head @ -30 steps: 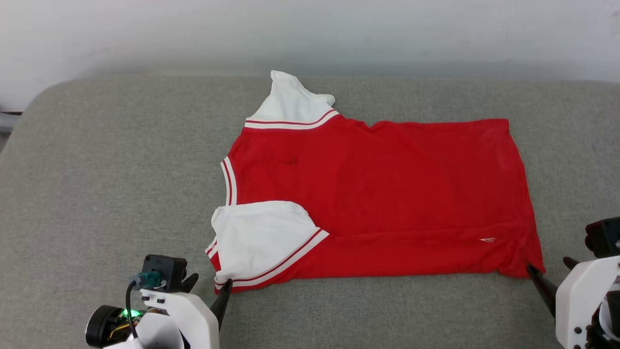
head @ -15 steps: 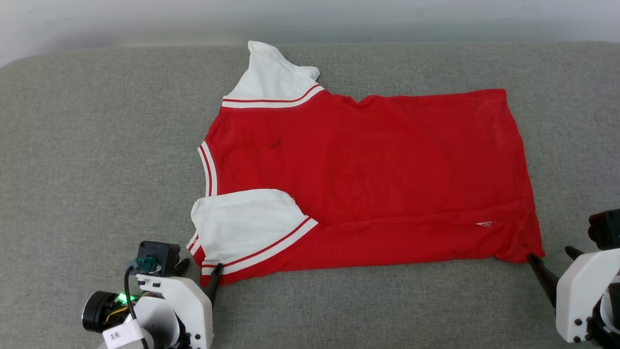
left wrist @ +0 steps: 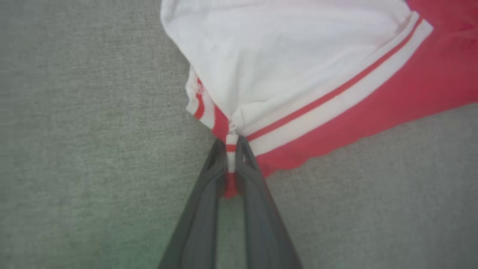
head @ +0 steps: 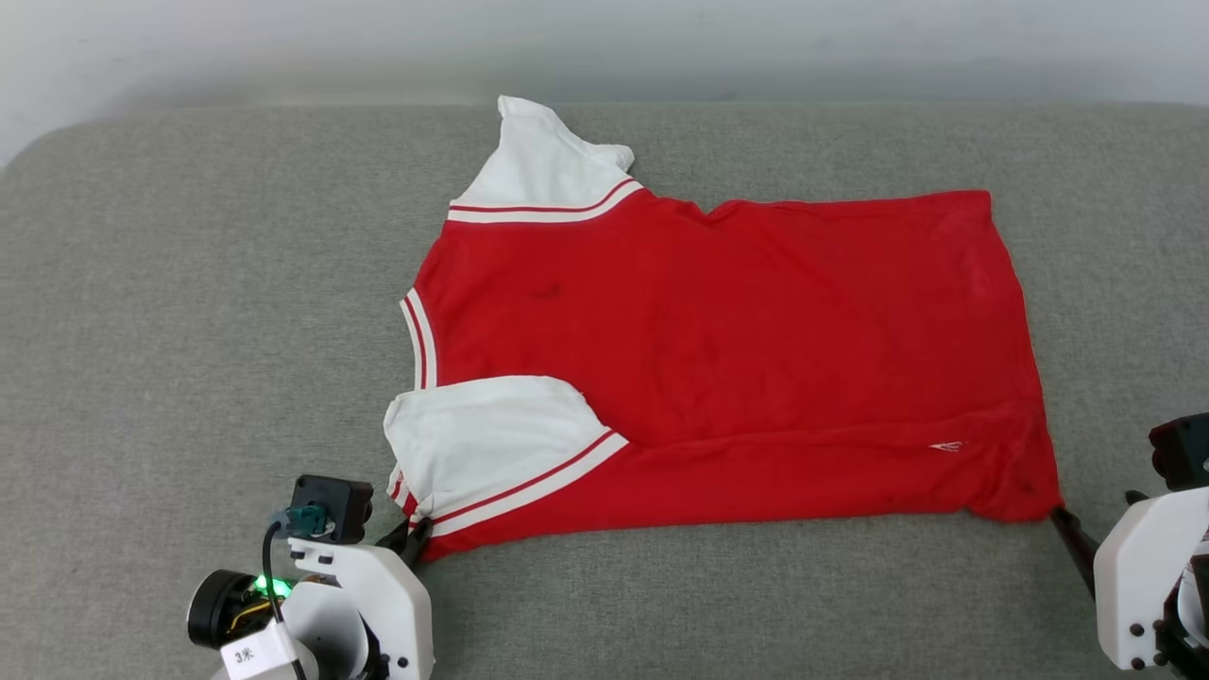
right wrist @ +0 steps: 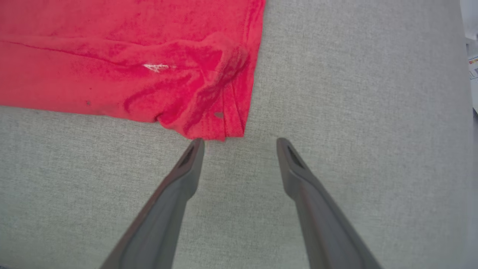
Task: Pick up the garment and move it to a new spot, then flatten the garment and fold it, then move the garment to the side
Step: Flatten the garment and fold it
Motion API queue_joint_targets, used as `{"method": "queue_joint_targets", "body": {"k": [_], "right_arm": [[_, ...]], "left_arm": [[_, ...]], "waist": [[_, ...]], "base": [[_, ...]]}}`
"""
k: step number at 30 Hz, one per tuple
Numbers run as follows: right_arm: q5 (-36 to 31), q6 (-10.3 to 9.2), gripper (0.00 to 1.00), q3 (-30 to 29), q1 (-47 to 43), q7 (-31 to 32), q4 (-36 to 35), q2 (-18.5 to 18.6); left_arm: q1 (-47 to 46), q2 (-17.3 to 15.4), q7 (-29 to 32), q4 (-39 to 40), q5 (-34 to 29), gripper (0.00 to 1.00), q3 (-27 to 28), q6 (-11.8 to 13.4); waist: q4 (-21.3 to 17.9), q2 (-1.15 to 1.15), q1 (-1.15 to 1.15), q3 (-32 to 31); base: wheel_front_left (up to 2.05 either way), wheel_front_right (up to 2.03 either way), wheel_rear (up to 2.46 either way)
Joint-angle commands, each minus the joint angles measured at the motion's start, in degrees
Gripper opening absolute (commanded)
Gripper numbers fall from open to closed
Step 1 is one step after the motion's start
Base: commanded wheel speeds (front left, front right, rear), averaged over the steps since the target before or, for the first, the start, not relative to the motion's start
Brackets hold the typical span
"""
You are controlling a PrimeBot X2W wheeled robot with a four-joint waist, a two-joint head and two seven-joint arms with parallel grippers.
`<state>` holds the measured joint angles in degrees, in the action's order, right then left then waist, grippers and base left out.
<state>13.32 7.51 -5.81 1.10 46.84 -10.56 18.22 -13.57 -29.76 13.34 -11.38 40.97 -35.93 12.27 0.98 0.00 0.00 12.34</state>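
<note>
Grasp: the left gripper [left wrist: 231, 145] is clamped on the striped trim [left wrist: 199, 106] at the near left corner of the garment [head: 737, 349]. A pinch of cloth is seen pressed between its two dark fingers.
Change: half a second ago those fingers were spread beside that corner in the head view. Now they are drawn together on it. The shift of the whole picture is put down to the camera, not to the cloth.
Other arm: the right gripper [right wrist: 241, 141] is spread wide and nothing is held. The near hem corner [right wrist: 224, 129] lies just beyond its tips, not between them.
Position: the garment is spread on the grey cushion [head: 189, 283], plain red face up, neck toward the robot's left.
Sleeves: the near white sleeve [head: 482, 430] is folded onto the red body. The far sleeve [head: 543, 165] juts outward.
Ridge: a crease [head: 803, 444] runs along the near edge and is bunched at the hem corner.
Meaning: one of two corner holds is judged secured. The right-hand hold is still needed before the near edge can be raised evenly.
</note>
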Motion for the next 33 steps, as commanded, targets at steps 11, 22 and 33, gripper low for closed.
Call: {"method": "queue_joint_targets", "body": {"k": [11,22,33], "right_arm": [[0.1,-0.05,1.0,2.3,5.8,-1.7,8.6,-0.1],[-5.4,-0.08,1.0,1.8,8.3,-2.9,20.1,0.6],[-0.7,-0.09,0.0,2.9,7.8,-1.4,24.9,-0.5]], "left_arm": [[-0.9,-2.7,-1.0,9.8,-3.1,0.0,0.8,3.0],[-0.7,-3.9,0.0,14.4,-4.4,0.0,0.4,4.6],[-0.2,-4.7,0.9,12.8,-3.8,0.0,-0.2,4.0]], "waist": [[2.7,0.0,0.0,0.8],[4.1,0.0,0.0,3.0],[3.5,0.0,0.0,2.8]], "base": [[0.0,0.0,0.0],[0.0,0.0,0.0],[0.0,0.0,0.0]]}}
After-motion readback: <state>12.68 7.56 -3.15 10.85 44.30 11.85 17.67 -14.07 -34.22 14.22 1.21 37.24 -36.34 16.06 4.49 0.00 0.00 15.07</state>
